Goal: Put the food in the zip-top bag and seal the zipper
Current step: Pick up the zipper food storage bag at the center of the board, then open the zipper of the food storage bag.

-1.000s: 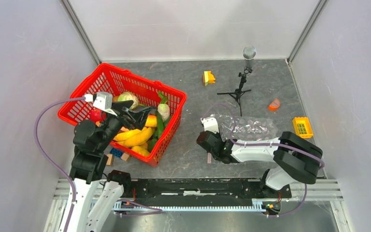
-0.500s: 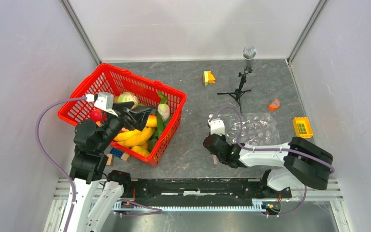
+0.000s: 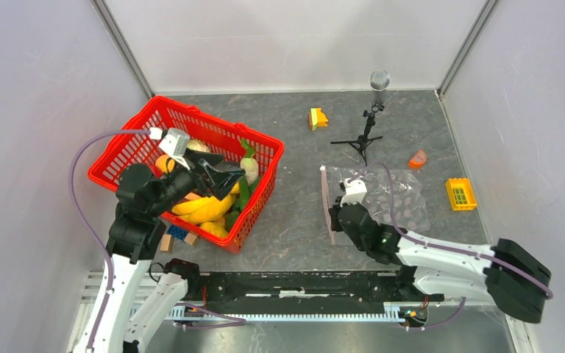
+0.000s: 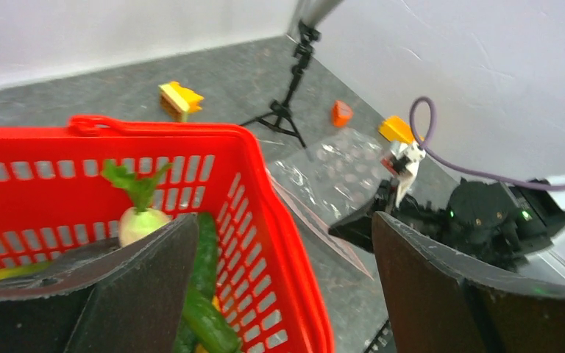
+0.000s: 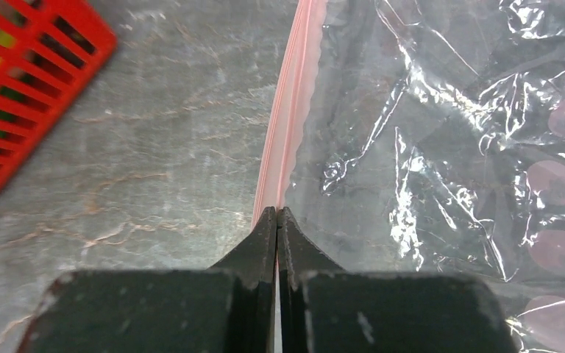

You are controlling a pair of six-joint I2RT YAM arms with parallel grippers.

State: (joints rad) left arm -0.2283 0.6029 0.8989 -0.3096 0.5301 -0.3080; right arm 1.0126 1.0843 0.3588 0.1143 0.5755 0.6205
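The food lies in a red basket (image 3: 125,140): yellow bananas (image 3: 202,209), a green cucumber (image 3: 244,195) and a white turnip (image 3: 250,169). My left gripper (image 3: 229,176) hovers open over the basket's right side, holding nothing. In the left wrist view its fingers (image 4: 140,294) straddle the basket rim (image 4: 279,213), with the turnip (image 4: 141,224) and cucumber (image 4: 204,294) below. The zip-top bag (image 3: 386,197) lies flat right of centre. My right gripper (image 5: 276,215) is shut on the middle of its pink zipper (image 5: 288,125), and the bag (image 5: 441,147) lies to its right.
A microphone on a small tripod (image 3: 368,118) stands behind the bag. A yellow-orange block (image 3: 317,118), an orange piece (image 3: 417,159) and a yellow block (image 3: 460,193) lie on the table. Small blocks (image 3: 176,234) sit by the basket's near side. Walls close in on both sides.
My right gripper closed on the zipper strip while its arm swung right, shifting the bag's edge rightward. My left gripper moved a little right and farther over the basket.
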